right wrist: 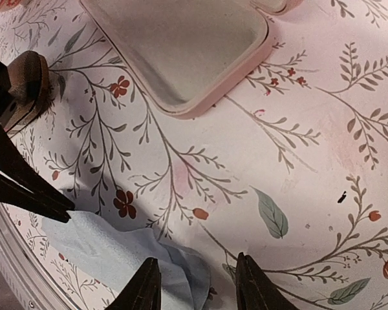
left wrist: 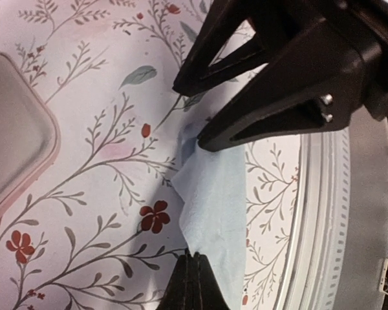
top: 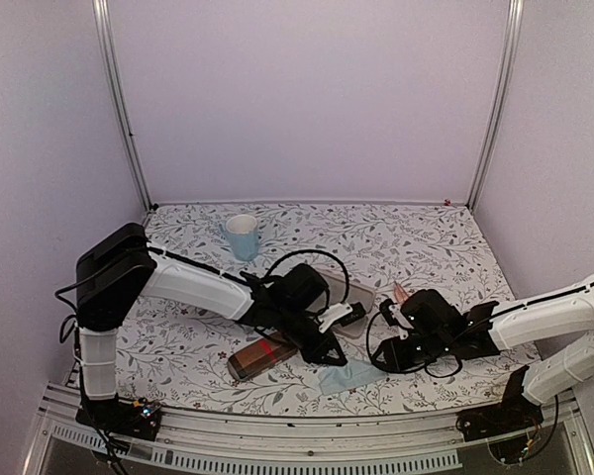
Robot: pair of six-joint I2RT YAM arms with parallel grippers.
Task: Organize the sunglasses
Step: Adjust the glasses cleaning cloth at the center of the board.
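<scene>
Sunglasses (top: 399,293): pinkish-tan frame, mostly hidden

Boxed in on three sides by plain pale lilac: back wall (top: 307,99), left wall (top: 35,148), right wall (top: 569,148), all one flat tone. Two slim metal uprights (top: 125,109) climbing the rear corners, splaying outward toward the top. Down below, a surface (top: 406,237) covered in white cloth, printed with grey-green sprigs and small red flowers. Ribbed metal rail (top: 307,435) along the near edge. Soft, even light, gentle shadows.
</scene>
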